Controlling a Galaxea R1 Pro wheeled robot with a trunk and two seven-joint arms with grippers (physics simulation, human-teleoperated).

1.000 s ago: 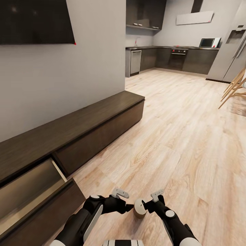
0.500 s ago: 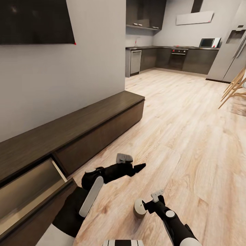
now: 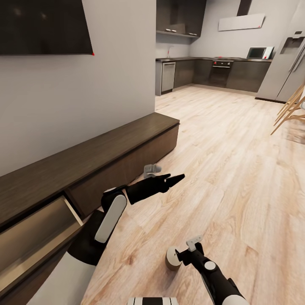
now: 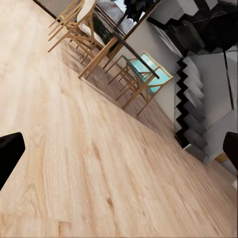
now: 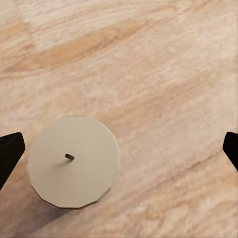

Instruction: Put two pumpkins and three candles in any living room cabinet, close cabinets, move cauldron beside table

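A short candle (image 3: 172, 259) with a pale round top and a small wick stands on the wood floor at the bottom of the head view. My right gripper (image 3: 178, 258) is right beside it and open. In the right wrist view the candle (image 5: 74, 161) sits between the widely spread dark fingertips (image 5: 10, 153), touching neither. My left gripper (image 3: 171, 179) is raised over the floor in front of the long dark-brown cabinet (image 3: 106, 154); it is open and holds nothing. One cabinet drawer (image 3: 34, 231) at lower left stands pulled out, showing a pale interior. No pumpkins are in view.
A dark TV (image 3: 44, 26) hangs on the grey wall above the cabinet. A kitchen (image 3: 212, 70) lies at the back, with a fridge (image 3: 284, 59) and wooden chairs (image 3: 292, 110) at right. The left wrist view looks at a dining table with chairs (image 4: 104, 44) and stairs (image 4: 198, 94).
My left arm has lifted away from the candle and swung forward and up, toward the cabinet front. The right gripper and the candle have stayed put.
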